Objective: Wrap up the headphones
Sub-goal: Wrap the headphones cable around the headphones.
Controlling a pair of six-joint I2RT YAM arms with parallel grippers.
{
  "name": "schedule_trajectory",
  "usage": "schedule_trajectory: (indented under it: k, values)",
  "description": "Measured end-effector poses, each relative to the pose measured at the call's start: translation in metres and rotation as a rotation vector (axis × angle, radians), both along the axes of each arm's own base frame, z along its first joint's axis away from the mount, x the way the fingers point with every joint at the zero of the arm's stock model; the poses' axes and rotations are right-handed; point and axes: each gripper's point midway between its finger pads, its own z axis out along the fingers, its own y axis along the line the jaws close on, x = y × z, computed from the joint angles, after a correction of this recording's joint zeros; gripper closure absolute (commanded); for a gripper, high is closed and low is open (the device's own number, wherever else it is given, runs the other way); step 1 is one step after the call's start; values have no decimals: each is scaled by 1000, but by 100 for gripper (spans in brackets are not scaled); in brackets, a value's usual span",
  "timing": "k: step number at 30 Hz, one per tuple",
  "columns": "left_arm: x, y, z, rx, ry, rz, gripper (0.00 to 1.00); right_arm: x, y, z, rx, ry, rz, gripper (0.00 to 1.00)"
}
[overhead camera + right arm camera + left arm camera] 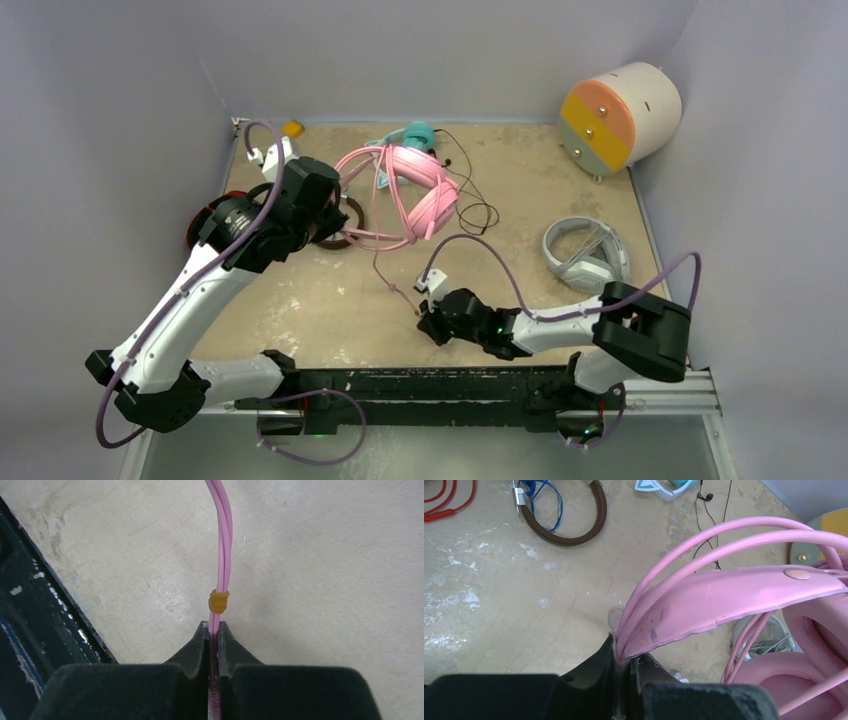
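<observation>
1. Left hand [625, 656], on the left half of the table [300, 310]: the jaws are standing shut and pinching the middle of the headband of the pink headphones [425, 195], with the two thick tubes of its frame caught in the same pinch.
2. Brown pair [569, 527] with a blue cord [544, 502]: it is lying flat on the table beside the left hand, and nothing is gripping it.
3. Pink headphones: they are sitting at mid-table toward the far wall, just right of the left hand. The cups are hanging to the right of the grip, and the two frame tubes are looping over the band.
4. Pink cord [223, 535]: it is running from the headphones toward the near edge. The tail is doubled and bound by a small amber band [218, 601] just ahead of the right fingertips.
5. Right hand [213, 629], near the edge and right of centre: the jaws are closed fully on the doubled tail, and the plug end is hiding between the fingers.
6. Step in hand, by judgement: the winding of the pink pair's cord is under way, with one hand anchoring the band and the other holding the loose end.
7. Next move, by judgement: it is calling for the right hand to carry the tail up and round the headband. The pull needs to stay gentle, so that the thin cord is not slipping from the pinch or dragging the band out of the left hand.
8. Grey-white pair [585, 255]: it is lying to the right, well apart from both hands and waiting its turn.
</observation>
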Motion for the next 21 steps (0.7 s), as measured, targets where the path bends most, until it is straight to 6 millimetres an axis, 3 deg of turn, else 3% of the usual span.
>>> schedule_trajectory:
  k: [8,14,21]
  values:
    - [-11,16,2,19,-12,25,100,22,-34,32,84,-17,-185,100]
    - [-15,36,6,56,-35,91,100,35,-79,26,122,43,-373,100]
    - [-17,43,12,56,-46,123,100,34,-94,17,111,104,-463,100]
